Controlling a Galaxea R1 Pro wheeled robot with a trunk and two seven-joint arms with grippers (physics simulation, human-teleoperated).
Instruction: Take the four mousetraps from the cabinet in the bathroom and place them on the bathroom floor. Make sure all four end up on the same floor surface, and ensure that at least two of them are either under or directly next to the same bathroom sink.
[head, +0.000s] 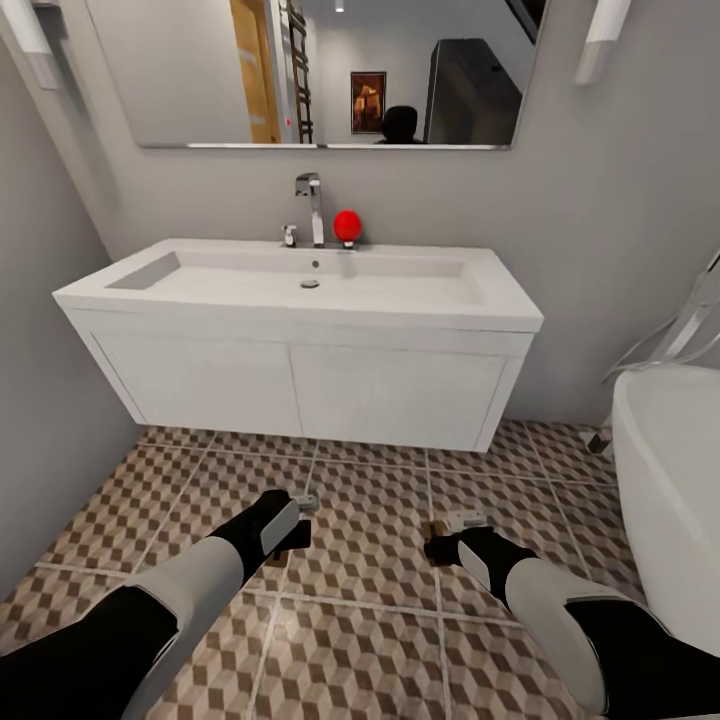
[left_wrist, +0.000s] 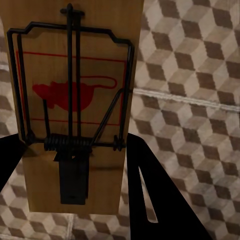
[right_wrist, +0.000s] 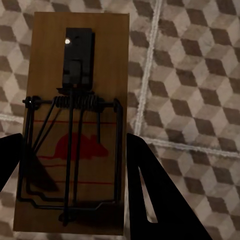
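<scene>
Position: robot faces the sink (head: 300, 275), both arms low over the floor (head: 370, 560) just in front of the vanity.

Left gripper (head: 300, 515): clenched on 1 trap (left_wrist: 75, 107), fingers (left_wrist: 160, 200) pinching the long edges. In the head view its end (head: 308, 500) pokes past the gripper tip.

Right gripper (head: 450, 540): also clenched on 1 trap (right_wrist: 75, 125), same edge pinch; its end (head: 462, 520) shows in the head view.

Both traps are off the tiles or close above them; contact can't be confirmed. Other 2 traps: location unknown.

Handling, est.: thin wood board, light, stiff, not fragile. Wire bar and spring sit on top, so grip by board edges, as now; avoid the wire side. Flat base should sit stable once released.

Markings: red mouse outline within red lines on each board. No readable text or brand.
</scene>
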